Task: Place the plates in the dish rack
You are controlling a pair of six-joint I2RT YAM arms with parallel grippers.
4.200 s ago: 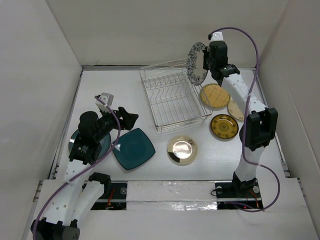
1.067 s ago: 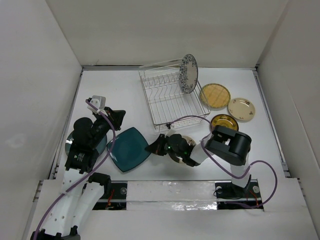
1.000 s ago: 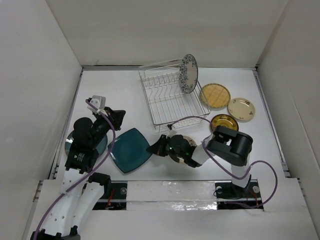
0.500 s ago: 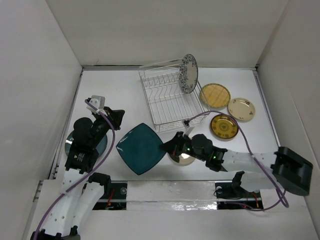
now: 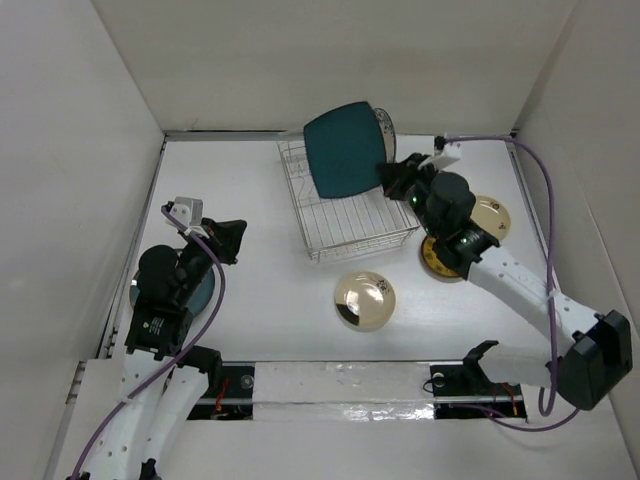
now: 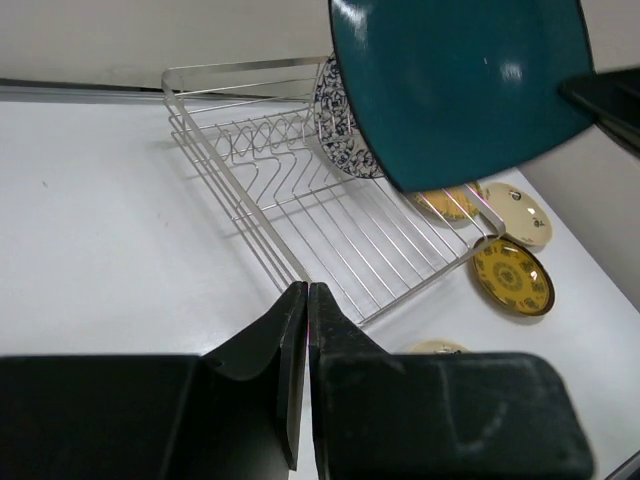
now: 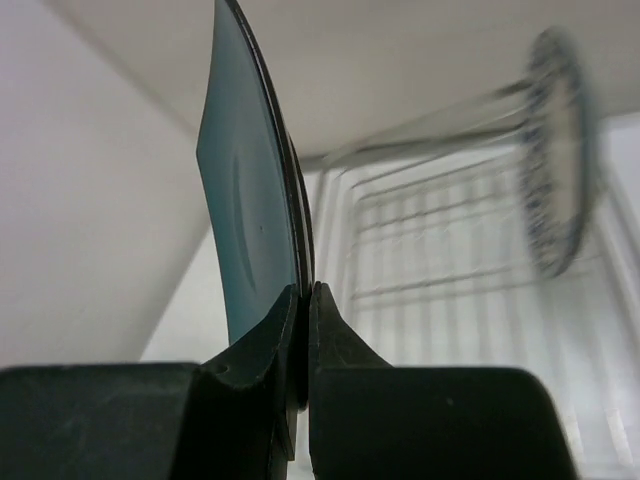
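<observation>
My right gripper (image 5: 386, 178) is shut on the edge of the square dark teal plate (image 5: 343, 150), holding it tilted in the air above the silver wire dish rack (image 5: 345, 215). The right wrist view shows that plate (image 7: 250, 200) edge-on, pinched between the fingertips (image 7: 303, 295). A white plate with blue floral pattern (image 6: 340, 120) stands upright in the rack (image 6: 330, 210) at its far right, partly hidden behind the teal plate (image 6: 460, 80). My left gripper (image 5: 228, 240) is shut and empty at the left, above a round teal plate (image 5: 202, 292).
A round cream plate (image 5: 365, 300) lies in front of the rack. Right of the rack lie a dark gold patterned plate (image 6: 510, 275), a cream plate (image 5: 495, 215) and a yellow plate (image 6: 445, 203), partly covered by my right arm. White walls enclose the table.
My right gripper has lifted the square teal plate off the table near the front and carried it up and back over the rack. The left arm has barely moved.
</observation>
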